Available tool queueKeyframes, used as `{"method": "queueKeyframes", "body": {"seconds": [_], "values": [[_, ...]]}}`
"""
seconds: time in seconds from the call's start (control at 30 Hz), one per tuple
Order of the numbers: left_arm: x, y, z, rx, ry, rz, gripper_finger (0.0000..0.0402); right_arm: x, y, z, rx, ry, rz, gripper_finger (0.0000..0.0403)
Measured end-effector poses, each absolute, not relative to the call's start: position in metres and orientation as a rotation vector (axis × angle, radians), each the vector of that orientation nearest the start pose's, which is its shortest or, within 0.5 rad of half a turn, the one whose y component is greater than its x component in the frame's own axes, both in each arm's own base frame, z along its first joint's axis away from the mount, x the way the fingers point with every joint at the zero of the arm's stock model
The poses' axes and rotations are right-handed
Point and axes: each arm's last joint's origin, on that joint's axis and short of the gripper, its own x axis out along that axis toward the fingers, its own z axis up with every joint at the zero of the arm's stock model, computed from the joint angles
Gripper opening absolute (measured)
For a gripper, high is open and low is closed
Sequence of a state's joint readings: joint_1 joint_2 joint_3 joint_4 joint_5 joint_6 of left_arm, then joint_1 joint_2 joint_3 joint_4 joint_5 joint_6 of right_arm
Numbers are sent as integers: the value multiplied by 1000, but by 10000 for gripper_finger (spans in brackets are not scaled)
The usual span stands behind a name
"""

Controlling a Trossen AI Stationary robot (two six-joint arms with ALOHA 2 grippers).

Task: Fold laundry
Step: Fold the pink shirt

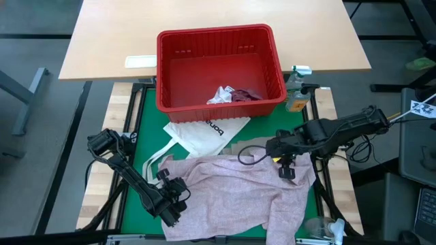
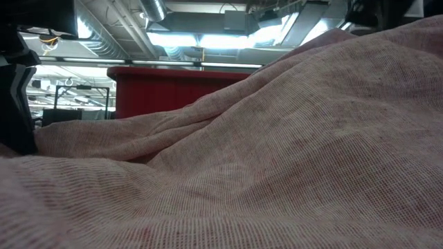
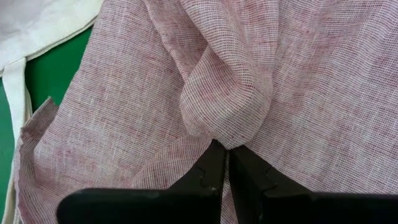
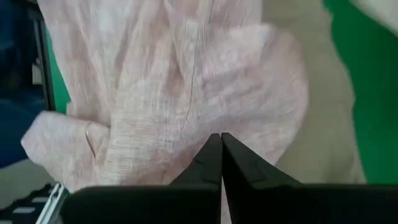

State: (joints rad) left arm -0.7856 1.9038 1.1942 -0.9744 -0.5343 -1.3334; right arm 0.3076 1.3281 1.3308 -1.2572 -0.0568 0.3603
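Observation:
A mottled pink garment point(image 1: 231, 194) lies spread and rumpled over the green mat point(image 1: 139, 136). It partly covers a beige garment point(image 1: 255, 144) and the lower part of a white tote bag point(image 1: 204, 133). My left gripper point(image 1: 174, 205) is shut on the pink cloth near its left near corner. My right gripper point(image 1: 287, 168) is shut above the cloth at its right side. In the low view the pink garment point(image 2: 277, 159) rises toward the right. A small white piece point(image 1: 219, 95) and a maroon piece point(image 1: 245, 95) lie in the red basket point(image 1: 218, 41). My left gripper pinches a bunched fold of the pink garment point(image 3: 225, 127) between its two fingertips, slanting down from above. The cloth puckers into a rounded hump just beyond the tips, and the rest lies on the mat. My right gripper is over the pink cloth point(image 4: 211, 118) with nothing between its fingertips, pointing steeply down. The cloth lies rumpled below the fingertips; one layer or several, I cannot tell.
The red basket stands at the mat's far edge, with a spray bottle point(image 1: 296, 88) at its right. A wooden table point(image 1: 109, 41) lies beyond. A strap of the tote point(image 1: 155, 160) lies on the mat near my left arm. A clear object point(image 1: 320, 228) sits at the near right corner.

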Motion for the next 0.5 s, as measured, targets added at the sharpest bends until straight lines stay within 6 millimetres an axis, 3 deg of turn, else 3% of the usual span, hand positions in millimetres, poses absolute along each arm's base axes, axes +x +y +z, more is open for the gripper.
{"method": "queueKeyframes", "body": {"seconds": [0.33, 0.5], "values": [[237, -216, 147, -105, 1101, 641, 14, 216, 70, 336, 231, 1261, -1, 7], [237, -216, 147, -104, 1100, 641, 14, 216, 70, 335, 237, 1262, -2, 28]]}}
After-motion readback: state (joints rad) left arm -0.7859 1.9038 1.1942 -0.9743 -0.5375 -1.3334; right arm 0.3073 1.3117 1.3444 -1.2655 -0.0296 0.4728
